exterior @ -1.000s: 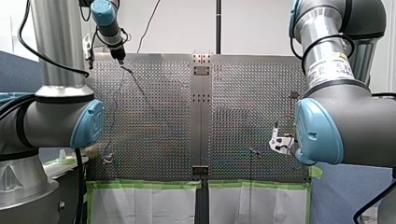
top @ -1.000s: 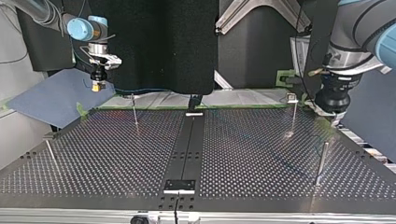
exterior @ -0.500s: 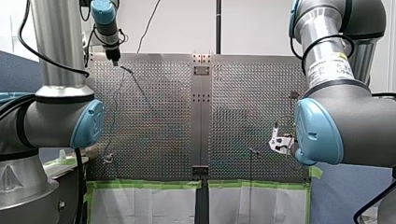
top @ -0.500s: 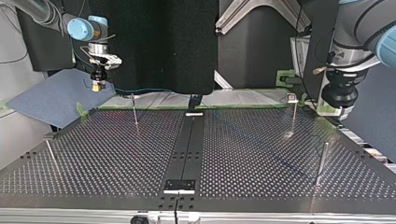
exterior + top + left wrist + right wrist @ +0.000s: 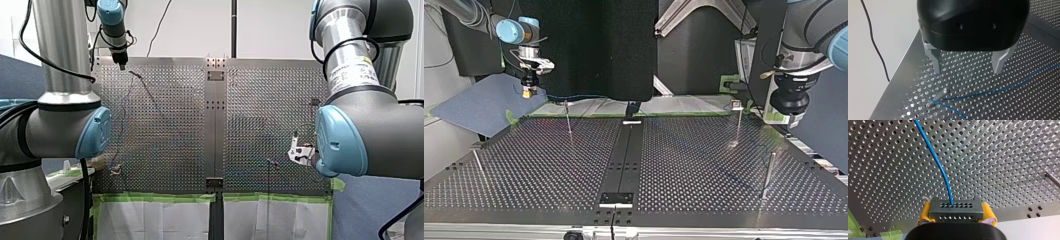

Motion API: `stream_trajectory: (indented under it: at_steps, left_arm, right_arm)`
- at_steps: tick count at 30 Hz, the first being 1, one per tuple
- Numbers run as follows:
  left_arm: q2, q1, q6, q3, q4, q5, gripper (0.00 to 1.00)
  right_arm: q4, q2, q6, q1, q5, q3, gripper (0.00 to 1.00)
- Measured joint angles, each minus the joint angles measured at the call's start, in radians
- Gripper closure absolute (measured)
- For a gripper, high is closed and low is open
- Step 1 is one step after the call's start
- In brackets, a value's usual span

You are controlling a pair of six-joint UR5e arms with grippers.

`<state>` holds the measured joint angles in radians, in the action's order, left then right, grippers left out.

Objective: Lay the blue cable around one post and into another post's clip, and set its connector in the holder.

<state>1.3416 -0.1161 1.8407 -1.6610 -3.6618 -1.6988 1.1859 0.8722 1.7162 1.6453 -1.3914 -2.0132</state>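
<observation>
Over perforated table point(image 5: 885, 170), connector point(image 5: 955, 208) between yellow pads point(image 5: 924, 213) of right pincer point(image 5: 957, 212)

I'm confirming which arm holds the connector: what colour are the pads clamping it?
Yellow. The pads flank the grey connector, clearest in the right wrist view.

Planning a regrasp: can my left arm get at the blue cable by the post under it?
Probably yes: the left end effector hangs open above the post, with nothing between it and the blue cable bending round that post.
</observation>
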Motion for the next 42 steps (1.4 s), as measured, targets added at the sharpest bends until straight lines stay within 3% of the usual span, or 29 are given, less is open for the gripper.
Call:
stream_trajectory:
  at_steps: [5, 8, 18, 27, 32, 42]
  left_arm:
    - [-0.003, 0.001, 0.0, 0.0, 0.002, 0.002, 0.0]
    - [-0.007, 0.005, -0.004, 0.0, 0.015, 0.012, 0.0]
    - [-0.031, 0.036, -0.062, -0.031, 0.094, 0.091, 0.0]
    - [0.024, 0.09, -0.089, -0.103, 0.168, 0.161, 0.0]
    - [0.064, 0.13, -0.084, -0.143, 0.21, 0.145, 0.0]
    - [0.156, 0.222, -0.079, -0.229, 0.301, 0.057, 0.0]
  right_arm:
    - [-0.005, 0.0, -0.003, 0.0, -0.002, 0.0, 1.0]
    - [-0.013, 0.0, -0.014, 0.001, -0.009, -0.004, 1.0]
    - [0.026, 0.0, -0.028, 0.003, -0.053, -0.056, 1.0]
    - [0.025, 0.0, -0.042, 0.01, -0.058, -0.064, 1.0]
    - [0.027, 0.0, -0.044, 0.01, -0.056, -0.065, 1.0]
    - [0.034, 0.0, -0.043, 0.012, -0.05, -0.065, 1.0]
